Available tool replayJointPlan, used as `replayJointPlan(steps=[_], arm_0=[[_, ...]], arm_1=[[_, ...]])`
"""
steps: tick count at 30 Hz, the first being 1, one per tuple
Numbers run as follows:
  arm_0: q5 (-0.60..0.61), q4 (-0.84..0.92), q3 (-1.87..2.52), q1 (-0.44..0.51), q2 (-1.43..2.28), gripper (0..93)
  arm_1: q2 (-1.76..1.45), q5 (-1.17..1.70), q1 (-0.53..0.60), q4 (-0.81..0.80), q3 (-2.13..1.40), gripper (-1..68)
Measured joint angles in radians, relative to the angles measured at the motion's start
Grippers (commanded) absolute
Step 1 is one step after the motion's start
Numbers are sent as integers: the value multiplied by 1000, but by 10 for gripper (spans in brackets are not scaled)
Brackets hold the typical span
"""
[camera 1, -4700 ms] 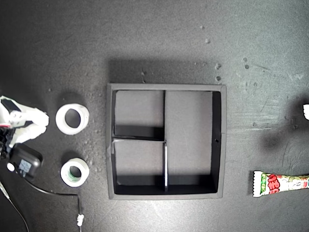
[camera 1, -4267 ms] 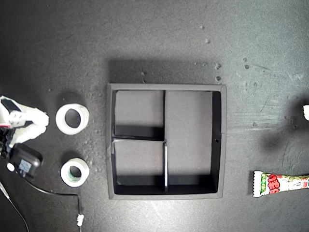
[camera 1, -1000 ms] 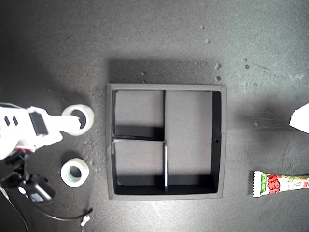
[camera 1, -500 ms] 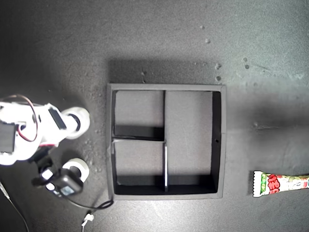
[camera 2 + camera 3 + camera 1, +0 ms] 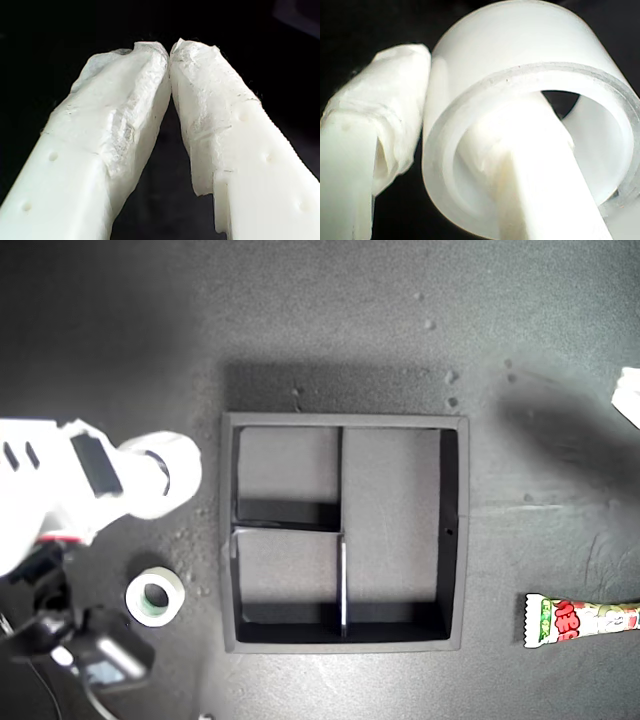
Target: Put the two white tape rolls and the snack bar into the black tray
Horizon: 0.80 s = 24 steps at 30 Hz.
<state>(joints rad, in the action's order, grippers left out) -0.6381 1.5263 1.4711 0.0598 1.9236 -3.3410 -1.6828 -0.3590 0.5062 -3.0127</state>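
My second gripper is shut on the all-white tape roll, with one finger through its hole and the other against its outer wall. In the exterior view that roll is held at the left of the black tray, whose compartments hold nothing. The tape roll with the greenish core lies flat on the mat below the arm. At the exterior view's lower right edge lies the snack bar, partly cut off. My first gripper is shut with nothing between its fingertips.
A black camera module with a cable hangs at the exterior view's lower left. A white bit of an arm pokes in at that view's upper right edge. Pale specks dot the dark mat.
The second arm closed on the all-white roll and raised it; arm and roll now look larger and sit slightly higher in the exterior view. The white arm piece reappeared at the upper right.
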Motion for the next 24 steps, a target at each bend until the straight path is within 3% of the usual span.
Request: replayJointPlan(steps=[7, 12, 18, 24], arm_0=[[32, 130, -474, 17, -347, 1], [35, 265, -808, 8, -670, 1], [21, 285, -857, -31, -815, 1], [-9, 287, -897, -40, -960, 1]], arm_1=[[25, 976, 118, 92, 273, -4], [430, 1318, 241, 196, 652, -3], [842, 1154, 370, 503, 1193, -3], [954, 624, 566, 684, 1181, -2]])
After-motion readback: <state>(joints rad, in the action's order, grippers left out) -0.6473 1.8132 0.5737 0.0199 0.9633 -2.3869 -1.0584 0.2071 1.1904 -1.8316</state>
